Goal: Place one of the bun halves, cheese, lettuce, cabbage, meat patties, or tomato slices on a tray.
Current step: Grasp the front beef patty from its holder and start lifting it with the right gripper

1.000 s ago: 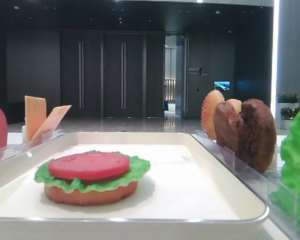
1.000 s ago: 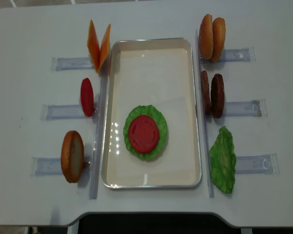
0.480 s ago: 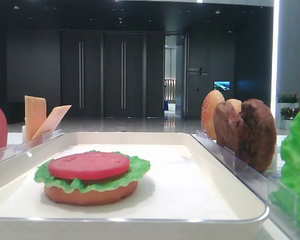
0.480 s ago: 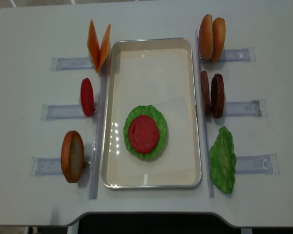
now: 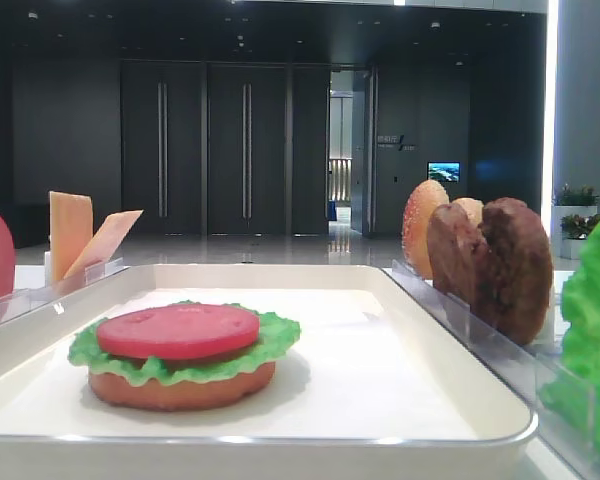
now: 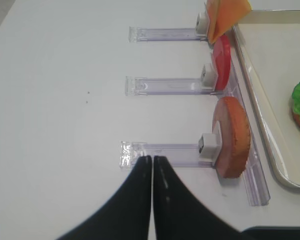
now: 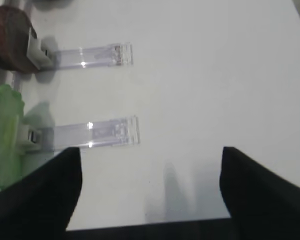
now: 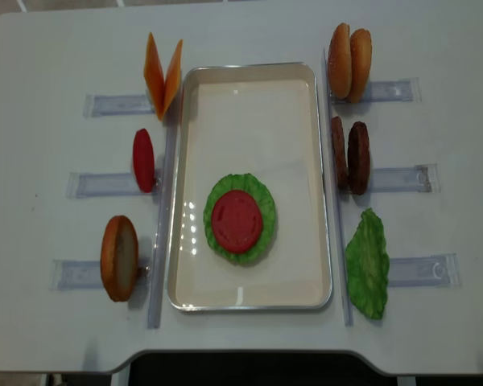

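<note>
The tray (image 8: 249, 88) holds a bun half, lettuce (image 8: 240, 217) and a tomato slice (image 8: 237, 219) stacked (nothing gripped). Left jaws (image 6: 152, 159) are closed beside a racked bun half (image 6: 232, 136); right jaws (image 7: 150, 155) stand open over bare desk (image 7: 215, 75), right of the racks (image 7: 92, 132).

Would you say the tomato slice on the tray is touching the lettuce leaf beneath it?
Touching. The low exterior view shows the tomato slice lying flat on the lettuce leaf with no gap, green frill showing all around its rim.
</note>
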Controlling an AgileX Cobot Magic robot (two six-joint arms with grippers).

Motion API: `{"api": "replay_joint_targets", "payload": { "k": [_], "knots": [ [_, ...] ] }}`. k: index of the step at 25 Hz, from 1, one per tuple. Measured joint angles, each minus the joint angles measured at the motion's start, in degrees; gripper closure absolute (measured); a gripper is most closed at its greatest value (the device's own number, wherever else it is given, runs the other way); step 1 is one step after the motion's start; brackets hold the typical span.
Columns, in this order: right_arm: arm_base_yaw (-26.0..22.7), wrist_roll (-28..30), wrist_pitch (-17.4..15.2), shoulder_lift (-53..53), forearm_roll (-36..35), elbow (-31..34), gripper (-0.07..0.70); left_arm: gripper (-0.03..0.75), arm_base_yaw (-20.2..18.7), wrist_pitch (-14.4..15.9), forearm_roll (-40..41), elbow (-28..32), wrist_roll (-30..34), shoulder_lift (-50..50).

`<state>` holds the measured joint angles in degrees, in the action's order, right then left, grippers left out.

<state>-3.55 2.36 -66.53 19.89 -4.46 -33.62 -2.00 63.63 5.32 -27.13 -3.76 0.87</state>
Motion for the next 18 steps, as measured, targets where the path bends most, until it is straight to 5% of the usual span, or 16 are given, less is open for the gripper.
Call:
{"api": "replay_joint_targets", "payload": {
  "k": [10,18],
  "knots": [
    [0.12,3.68,-2.81,26.81,-4.27,-9.93,0.092,0.715,0.0,0.0,0.0,0.0,0.0,0.0],
    [0.12,4.98,-0.04,41.02,-5.18,-15.36,0.092,0.715,0.0,0.0,0.0,0.0,0.0,0.0]
  ]
}}
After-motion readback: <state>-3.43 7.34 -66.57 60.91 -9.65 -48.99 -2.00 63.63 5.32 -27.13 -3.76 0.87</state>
